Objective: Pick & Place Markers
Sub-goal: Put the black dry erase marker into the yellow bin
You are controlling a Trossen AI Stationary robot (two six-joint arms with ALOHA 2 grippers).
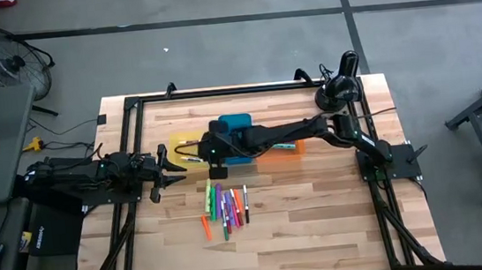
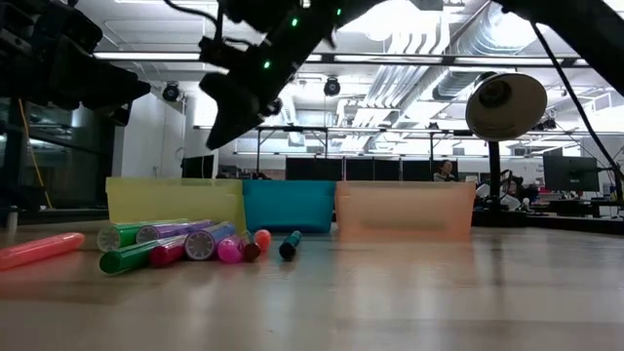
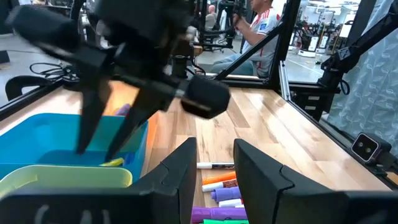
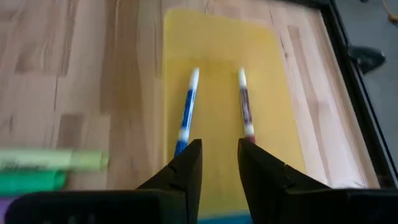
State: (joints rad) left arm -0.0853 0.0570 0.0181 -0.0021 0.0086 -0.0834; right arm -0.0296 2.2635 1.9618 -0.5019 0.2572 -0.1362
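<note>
Yellow tray (image 4: 219,37): two markers (image 4: 186,112) inside
Right gripper (image 4: 219,163): above tray, jaws parted, empty (nothing pinched)
Left gripper (image 3: 213,163): beside tray, jaws apart, empty

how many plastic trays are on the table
3, side by side in a row behind the marker pile: the yellow tray on the left, the blue tray in the middle, the orange tray on the right.

Two black jointed arms (image 1: 294,132); green indicator lights; blocky black fingers (image 4: 186,163).
</note>
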